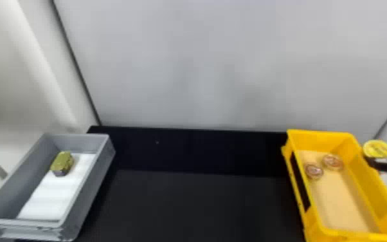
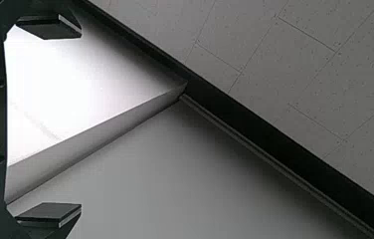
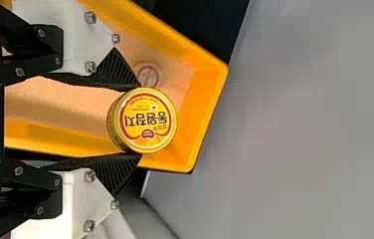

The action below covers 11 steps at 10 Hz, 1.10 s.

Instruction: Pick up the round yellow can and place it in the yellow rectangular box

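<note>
The right claw (image 3: pixel 141 121) grasps the round yellow can (image 3: pixel 147 122) by its sides, near the right wall of the yellow rectangular box (image 1: pixel 319 141); centre it inside, lower gently clear of the round items (image 1: pixel 314 171), then release; left claw (image 2: pixel 79 121) spread, empty

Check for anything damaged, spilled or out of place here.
The gray box has ragged, darker patches at both near corners, maybe scuffs or leftover tape. Nothing looks spilled; the can, in the right gripper, looks intact.
</note>
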Each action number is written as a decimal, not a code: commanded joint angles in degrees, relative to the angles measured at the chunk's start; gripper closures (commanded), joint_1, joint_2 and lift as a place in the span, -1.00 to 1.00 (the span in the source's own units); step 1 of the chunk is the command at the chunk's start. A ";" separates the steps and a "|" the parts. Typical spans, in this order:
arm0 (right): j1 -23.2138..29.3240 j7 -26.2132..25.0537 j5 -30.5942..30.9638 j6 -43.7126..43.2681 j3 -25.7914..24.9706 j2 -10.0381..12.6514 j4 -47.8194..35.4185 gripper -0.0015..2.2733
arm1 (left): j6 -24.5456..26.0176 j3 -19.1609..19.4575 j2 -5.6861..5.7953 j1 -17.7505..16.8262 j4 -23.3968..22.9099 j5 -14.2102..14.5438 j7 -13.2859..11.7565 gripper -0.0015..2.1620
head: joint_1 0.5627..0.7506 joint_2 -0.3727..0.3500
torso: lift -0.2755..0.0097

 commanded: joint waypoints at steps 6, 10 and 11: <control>-1.45 -17.20 -24.48 -10.97 0.61 -0.61 27.78 -0.47 | -0.54 0.20 -0.26 -0.03 -0.16 0.00 -0.01 -0.95 | 0.07 0.18 | 0.86; -2.15 -18.00 -26.15 -10.27 1.31 -1.84 32.35 -0.47 | -0.71 0.11 -0.26 -0.29 -0.16 0.00 -0.01 -0.95 | 0.07 0.18 | 0.86; -2.15 -18.26 -26.24 -9.83 1.40 -2.02 33.58 -0.47 | -0.80 0.11 -0.26 -0.38 -0.16 0.00 -0.01 -0.95 | 0.07 0.18 | 0.86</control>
